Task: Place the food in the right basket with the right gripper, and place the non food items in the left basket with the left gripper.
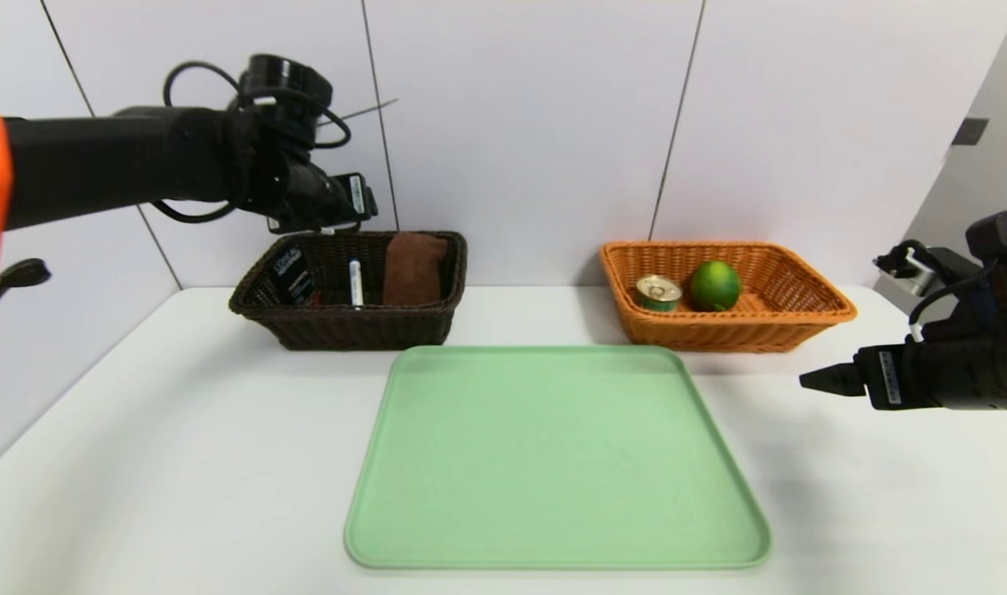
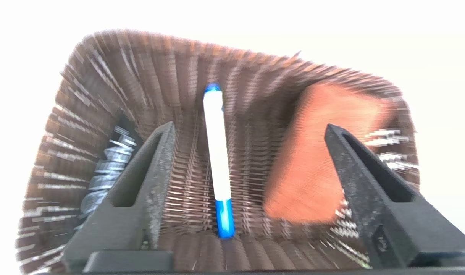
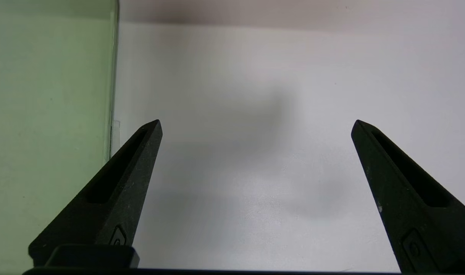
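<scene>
My left gripper (image 1: pixel 338 216) (image 2: pixel 249 125) hangs open over the back of the dark brown left basket (image 1: pixel 346 326). Inside that basket lie the white marker with blue cap (image 1: pixel 355 283) (image 2: pixel 217 152), the rolled brown towel (image 1: pixel 412 268) (image 2: pixel 324 160) and the dark box (image 1: pixel 291 277) (image 2: pixel 106 168). The marker rests free on the basket floor, clear of both fingers. The orange right basket (image 1: pixel 801 318) holds the lime (image 1: pixel 715 286) and the tin can (image 1: pixel 659 292). My right gripper (image 1: pixel 805 380) (image 3: pixel 256 122) stands open and holds nothing, low over the table at the right.
A light green tray (image 1: pixel 553 454) (image 3: pixel 45 114) lies in the middle of the white table (image 1: pixel 181 463), in front of both baskets, with nothing on it. A white panelled wall stands close behind the baskets.
</scene>
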Robot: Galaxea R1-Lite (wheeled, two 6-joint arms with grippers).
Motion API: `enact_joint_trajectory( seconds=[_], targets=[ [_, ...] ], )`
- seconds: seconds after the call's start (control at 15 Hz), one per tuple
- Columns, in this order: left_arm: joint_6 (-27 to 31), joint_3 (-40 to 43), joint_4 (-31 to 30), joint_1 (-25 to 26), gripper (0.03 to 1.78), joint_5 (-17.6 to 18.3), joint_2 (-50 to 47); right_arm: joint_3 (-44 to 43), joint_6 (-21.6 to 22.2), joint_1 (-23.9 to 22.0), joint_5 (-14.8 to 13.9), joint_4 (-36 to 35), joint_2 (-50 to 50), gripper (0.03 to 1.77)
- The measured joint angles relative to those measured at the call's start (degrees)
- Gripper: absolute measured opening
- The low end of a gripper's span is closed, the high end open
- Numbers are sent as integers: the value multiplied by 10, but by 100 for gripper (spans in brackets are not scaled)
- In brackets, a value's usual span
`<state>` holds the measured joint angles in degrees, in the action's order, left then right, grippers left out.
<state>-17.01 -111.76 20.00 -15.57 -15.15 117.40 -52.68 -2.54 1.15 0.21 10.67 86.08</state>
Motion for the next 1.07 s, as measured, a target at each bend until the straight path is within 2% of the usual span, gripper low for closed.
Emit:
enact_joint_trajectory(
  seconds=[0.2,0.33,0.47,0.6,0.8,0.93,1.07],
  targets=[
    [65,33,15,-3,150,26,-96,12,-9,14,23,-84,-21,171],
    [118,98,17,-5,155,71,-174,21,-33,21,41,-164,-31,171],
    [148,175,19,-6,158,98,-248,19,-52,25,41,-246,-39,171],
    [157,248,19,-6,161,94,-321,16,-61,28,38,-295,-60,171],
    [162,336,19,-5,164,60,-432,23,-93,29,30,-297,-121,171],
    [163,389,19,16,166,30,-507,41,-106,30,5,-296,-172,171],
    [162,438,19,61,167,19,-584,82,-108,27,-28,-298,-230,171]
  ],
)
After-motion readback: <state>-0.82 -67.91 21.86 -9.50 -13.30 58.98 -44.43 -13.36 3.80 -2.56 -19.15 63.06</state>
